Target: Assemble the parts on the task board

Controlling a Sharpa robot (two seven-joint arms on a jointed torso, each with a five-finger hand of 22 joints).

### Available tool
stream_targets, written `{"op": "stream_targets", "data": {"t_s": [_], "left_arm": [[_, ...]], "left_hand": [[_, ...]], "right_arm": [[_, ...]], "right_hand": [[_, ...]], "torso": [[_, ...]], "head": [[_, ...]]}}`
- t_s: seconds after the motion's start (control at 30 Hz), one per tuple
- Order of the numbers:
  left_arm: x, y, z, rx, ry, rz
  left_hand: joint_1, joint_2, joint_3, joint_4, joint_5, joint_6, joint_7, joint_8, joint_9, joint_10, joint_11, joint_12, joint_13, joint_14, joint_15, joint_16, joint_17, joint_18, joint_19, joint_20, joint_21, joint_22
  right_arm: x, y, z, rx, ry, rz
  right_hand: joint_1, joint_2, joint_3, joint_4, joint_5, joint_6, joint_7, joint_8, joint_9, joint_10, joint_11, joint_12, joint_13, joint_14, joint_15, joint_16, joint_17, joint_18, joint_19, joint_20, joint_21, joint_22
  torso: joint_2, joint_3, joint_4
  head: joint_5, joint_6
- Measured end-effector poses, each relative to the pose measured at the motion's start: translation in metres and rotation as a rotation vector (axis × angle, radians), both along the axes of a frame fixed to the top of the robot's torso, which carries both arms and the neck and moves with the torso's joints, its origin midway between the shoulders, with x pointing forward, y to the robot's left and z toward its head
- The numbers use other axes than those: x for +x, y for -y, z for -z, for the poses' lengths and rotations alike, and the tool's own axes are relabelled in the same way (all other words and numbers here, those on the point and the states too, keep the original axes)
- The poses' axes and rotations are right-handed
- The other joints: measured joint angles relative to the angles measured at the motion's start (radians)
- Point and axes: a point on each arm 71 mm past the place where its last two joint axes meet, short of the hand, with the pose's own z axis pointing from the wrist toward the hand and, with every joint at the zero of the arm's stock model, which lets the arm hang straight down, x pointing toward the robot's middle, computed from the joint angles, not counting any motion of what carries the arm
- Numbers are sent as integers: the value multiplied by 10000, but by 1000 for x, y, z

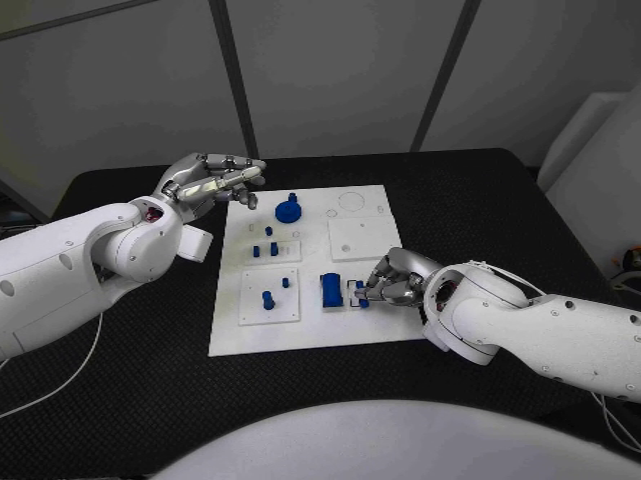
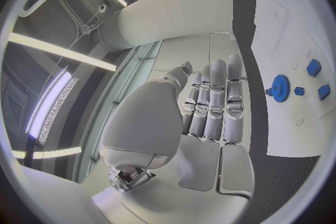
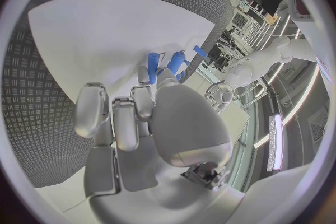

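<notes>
Right hand worked a small blue part on the task board.
Its fingers seemingly pinched it; a slip risked misseating. Left hand hovered open, holding nothing.

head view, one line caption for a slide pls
Right hand works at small blue parts on the task board; left hand hovers.

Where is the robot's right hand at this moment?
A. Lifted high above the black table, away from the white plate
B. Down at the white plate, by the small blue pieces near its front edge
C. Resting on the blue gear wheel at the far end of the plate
B: the right hand is down on the white plate, its fingertips at the small blue pieces near the front edge.
</notes>
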Motion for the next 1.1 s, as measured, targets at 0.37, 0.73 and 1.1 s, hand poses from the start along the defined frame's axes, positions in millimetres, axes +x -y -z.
{"op": "stream_targets", "data": {"t_s": [0.37,0.73,1.1], "left_arm": [[1,1,0,-5,-10,14],[1,0,1,9,-21,-4],[1,-1,1,23,-44,-2]], "left_hand": [[0,0,0,0,0,0,0,0,0,1,0,0,-1,0,0,0,-1,0,0,0,-40,-10],[0,0,0,0,0,-37,37,0,1,-6,7,-1,-2,0,0,0,-2,0,0,0,-40,-9],[0,0,0,0,0,-36,36,0,1,-34,36,38,6,-26,18,-20,-2,0,0,0,-39,-19]], "right_arm": [[0,-2,-1,84,30,-30],[1,-5,-1,152,56,-81],[2,-6,0,198,111,-60]], "right_hand": [[-41,-39,52,-4,30,-2,2,33,-4,0,0,-6,-10,1,0,0,0,1,0,0,0,-1],[-714,-195,-137,412,174,88,-18,94,19,0,-2,52,-18,103,-104,0,0,0,0,1,0,9],[-2550,-245,-1190,462,-675,104,36,2,8,305,-194,29,-7,42,-90,0,7,0,0,1,-42,-75]], "torso": [[3,7,-12],[9,1,-12],[5,-3,-11]], "head": [[3,0],[3,0],[56,0]]}}
